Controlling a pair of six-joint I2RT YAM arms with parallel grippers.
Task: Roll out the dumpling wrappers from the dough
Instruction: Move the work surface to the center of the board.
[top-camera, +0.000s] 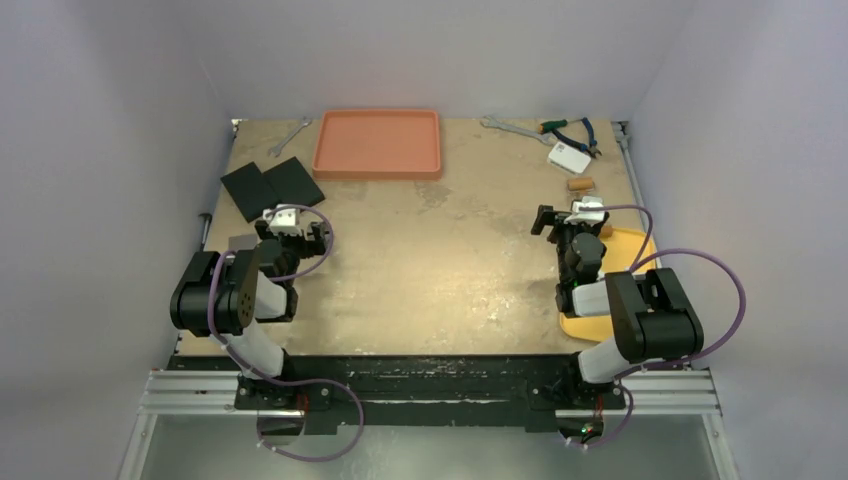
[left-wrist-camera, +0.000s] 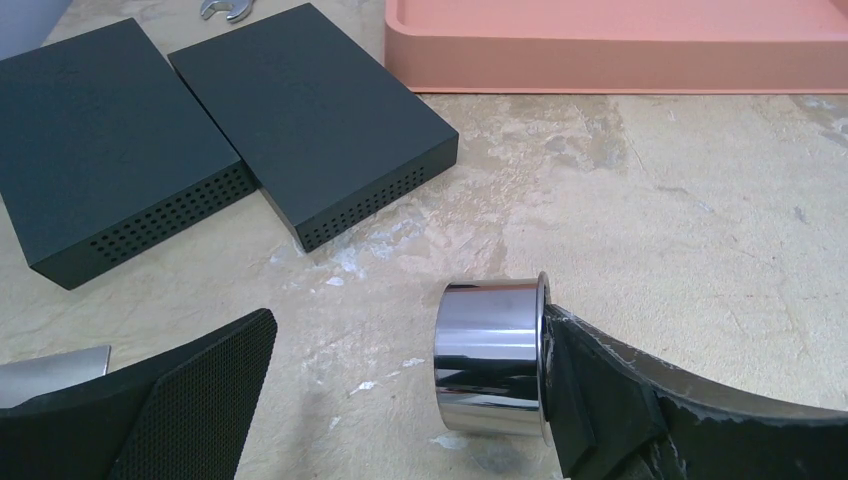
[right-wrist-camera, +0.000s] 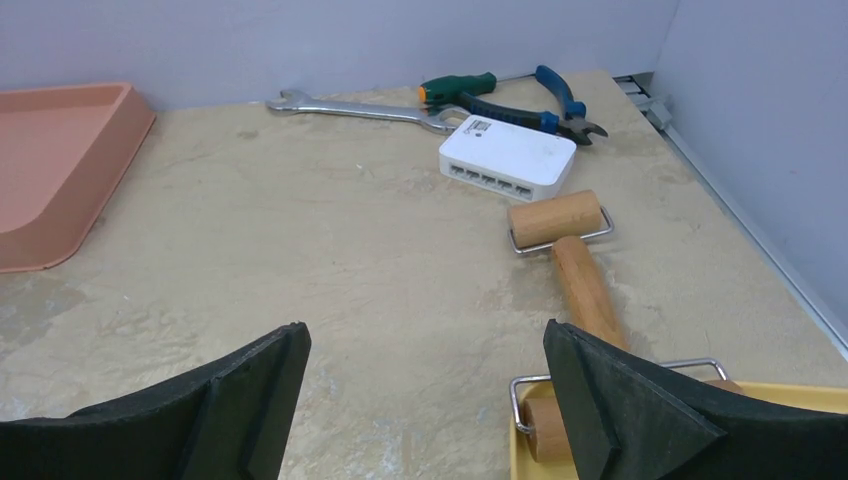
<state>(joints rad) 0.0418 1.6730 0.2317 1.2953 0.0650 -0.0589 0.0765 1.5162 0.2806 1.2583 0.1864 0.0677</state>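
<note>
- Left tool (left-wrist-camera: 405, 345): two black padded fingers, standing wide apart, clamped on nothing.
- One shiny metal ring cutter (left-wrist-camera: 490, 355), short and cylindrical with a flanged rim, sits between those fingers. Its flanged end rests against the inner face of the finger on the right of the left wrist view. The opposite finger is well apart from it.
- Right tool (right-wrist-camera: 425, 350): two black fingers, also wide apart and holding nothing, above the bare beige surface (top-camera: 450, 260).
- Dumpling wrappers: not visible in any of the three views; their location cannot be told.
- One wooden double-headed roller (right-wrist-camera: 585, 290) with wire frames lies just beside the right tool. Its far head is on the surface and its near head is at the edge of one yellow flat board (right-wrist-camera: 780, 395).
- One salmon-orange rectangular tray (top-camera: 377, 172) sits at the far middle of the surface.
- Two flat black rectangular boxes (left-wrist-camera: 100, 140) (left-wrist-camera: 310, 130) with perforated ends lie side by side at the far left.
- Two silver spanners: one (top-camera: 290, 135) left of the tray, one (right-wrist-camera: 350, 107) at the far right.
- One white plastic multi-port box (right-wrist-camera: 508, 157) lies between the roller and the second spanner.
- One pair of blue-handled pliers (right-wrist-camera: 560, 100) and one green-handled tool (right-wrist-camera: 455, 85) lie behind that box.
</note>
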